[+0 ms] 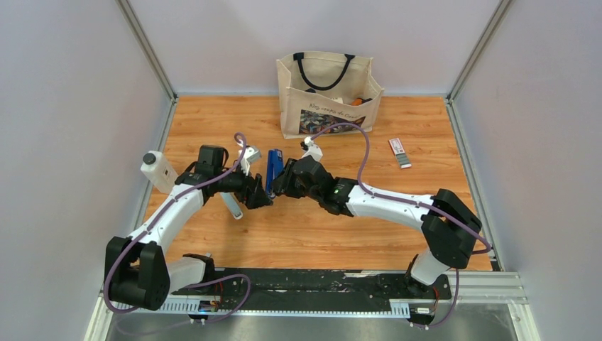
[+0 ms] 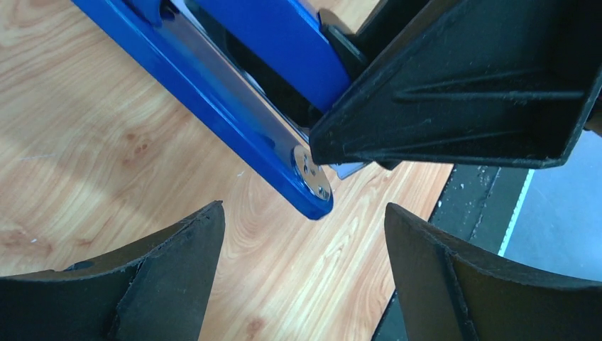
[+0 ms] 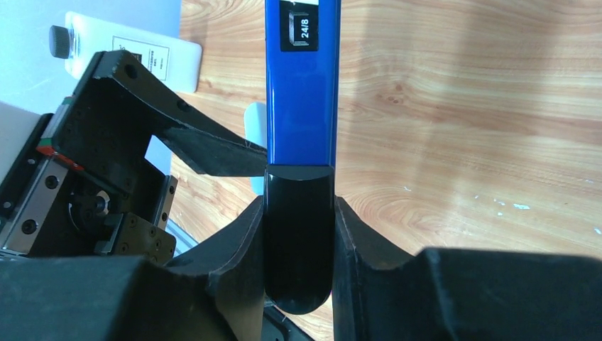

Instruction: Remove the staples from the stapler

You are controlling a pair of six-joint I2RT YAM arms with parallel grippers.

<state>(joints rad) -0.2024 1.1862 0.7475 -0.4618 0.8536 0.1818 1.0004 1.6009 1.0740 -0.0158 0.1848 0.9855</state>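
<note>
Blue stapler (image 1: 275, 168) sat in the right gripper (image 1: 282, 181), the left gripper (image 1: 260, 193) just beside. From the left wrist, its fingers (image 2: 177, 270) gaped empty, the stapler's tip (image 2: 312, 181) just ahead between them. From the right wrist, fingers (image 3: 234, 241) pinched its black end. No staples showed. A sideways pull might twist the stapler loose.

stapler (image 3: 300, 85): glossy blue shell, glossy black cap, polished metal strip;
table (image 3: 461, 142): smooth wood grain;
left gripper fingers (image 2: 177, 284): matt black, rough-edged;
bag (image 1: 326, 96) behind stapler: cloth
</note>
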